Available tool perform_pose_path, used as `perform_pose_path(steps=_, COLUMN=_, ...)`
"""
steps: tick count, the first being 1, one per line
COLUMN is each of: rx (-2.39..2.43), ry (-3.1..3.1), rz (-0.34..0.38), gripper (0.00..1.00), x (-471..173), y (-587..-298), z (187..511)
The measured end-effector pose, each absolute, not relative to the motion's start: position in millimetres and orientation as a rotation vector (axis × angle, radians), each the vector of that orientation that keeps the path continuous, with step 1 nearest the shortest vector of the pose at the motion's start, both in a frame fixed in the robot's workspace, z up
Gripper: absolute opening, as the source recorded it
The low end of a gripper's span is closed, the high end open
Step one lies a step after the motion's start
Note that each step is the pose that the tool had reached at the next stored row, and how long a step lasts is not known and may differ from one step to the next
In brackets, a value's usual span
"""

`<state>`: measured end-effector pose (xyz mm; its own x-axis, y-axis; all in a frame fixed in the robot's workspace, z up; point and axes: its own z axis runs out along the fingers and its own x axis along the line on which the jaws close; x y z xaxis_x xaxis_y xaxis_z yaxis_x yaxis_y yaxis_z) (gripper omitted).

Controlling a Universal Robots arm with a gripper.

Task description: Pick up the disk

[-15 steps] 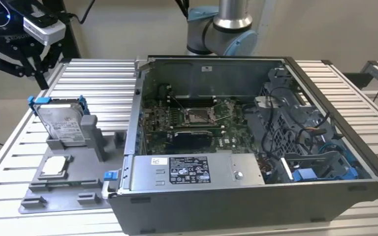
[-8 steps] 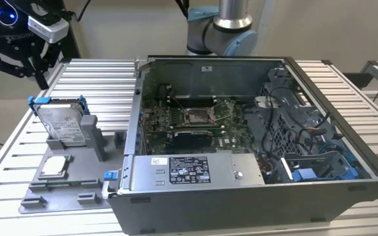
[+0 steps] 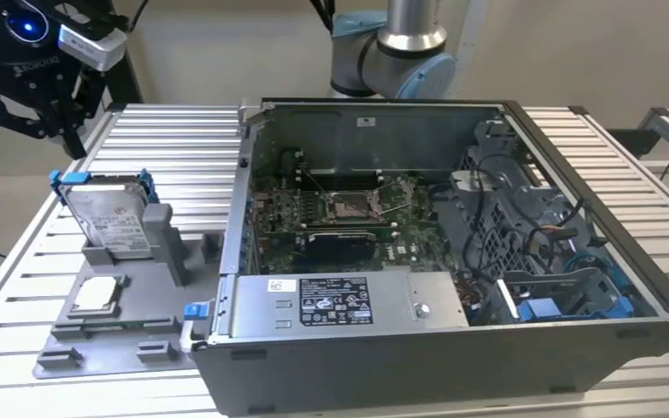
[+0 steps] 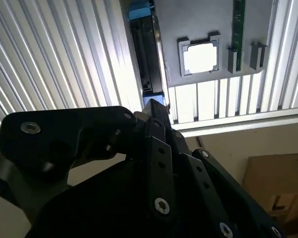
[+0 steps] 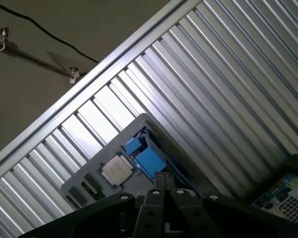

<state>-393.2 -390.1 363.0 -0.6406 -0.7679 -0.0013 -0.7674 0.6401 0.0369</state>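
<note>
Overhead at the exterior view's left, the black gripper (image 3: 35, 113) hangs above the slatted aluminium table (image 3: 184, 131), well apart from the disk (image 3: 114, 213) and holding nothing. How far it is open I cannot tell.

The disk stands upright on its edge in a slot of the grey holder tray (image 3: 79, 348), below the gripper and a little toward the exterior view's right. It is a flat silver-grey metal rectangle with a white label on the facing side. A bright blue plastic frame runs along its edges and ends in tabs at both upper corners. Its bottom edge is sunk in the slot, and a grey post (image 3: 160, 235) of the tray covers its lower corner.

In the second wrist view the disk (image 4: 146, 54) shows edge-on as a dark slab with blue at each end, its near end just past the gripper (image 4: 154, 106). In the first wrist view the gripper (image 5: 164, 181) hides most of the disk (image 5: 146, 156), leaving the blue frame.

A small square chip (image 3: 97, 294) lies flat in the tray near the disk. Further right sits the open computer case (image 3: 613, 340), its near right corner reaching the frame edge.
</note>
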Motion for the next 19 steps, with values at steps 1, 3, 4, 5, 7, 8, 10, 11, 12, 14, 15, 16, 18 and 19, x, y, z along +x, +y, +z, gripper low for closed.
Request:
perform_pose_path(steps=1, rx=1.353, ry=-2.818, rz=-0.053, gripper=0.0, x=-393.2, y=-390.1, z=363.1)
perform_pose_path(steps=3, rx=1.402, ry=-2.794, rz=-0.053, gripper=0.0, x=-393.2, y=-390.1, z=363.0)
perform_pose_path(steps=4, rx=1.43, ry=-2.779, rz=-0.052, gripper=0.0, x=-393.3, y=-390.1, z=363.0)
perform_pose_path(steps=5, rx=1.452, ry=-2.767, rz=-0.052, gripper=0.0, x=-393.2, y=-390.1, z=363.0)
perform_pose_path(steps=7, rx=1.503, ry=-2.739, rz=-0.052, gripper=0.0, x=-393.2, y=-390.1, z=363.1)
perform_pose_path(steps=8, rx=1.528, ry=-2.725, rz=-0.051, gripper=0.0, x=-393.2, y=-390.1, z=363.0)
perform_pose_path(steps=10, rx=1.576, ry=-2.697, rz=-0.051, gripper=0.0, x=-393.2, y=-390.1, z=363.0)
perform_pose_path(steps=11, rx=1.6, ry=-2.683, rz=-0.05, gripper=0.0, x=-393.2, y=-390.1, z=363.0)
perform_pose_path(steps=12, rx=1.626, ry=-2.667, rz=-0.05, gripper=0.0, x=-393.2, y=-390.1, z=362.9)
perform_pose_path(steps=14, rx=1.674, ry=-2.637, rz=-0.049, gripper=0.0, x=-393.2, y=-390.0, z=362.6)
perform_pose_path(steps=15, rx=1.697, ry=-2.621, rz=-0.049, gripper=0.0, x=-393.2, y=-390.1, z=362.5)
perform_pose_path(steps=16, rx=1.721, ry=-2.606, rz=-0.049, gripper=0.0, x=-393.2, y=-390.1, z=362.4)
perform_pose_path(steps=18, rx=1.767, ry=-2.574, rz=-0.048, gripper=0.0, x=-393.2, y=-390.1, z=362.1)
perform_pose_path(steps=19, rx=1.814, ry=-2.54, rz=-0.048, gripper=0.0, x=-393.2, y=-390.0, z=361.7)
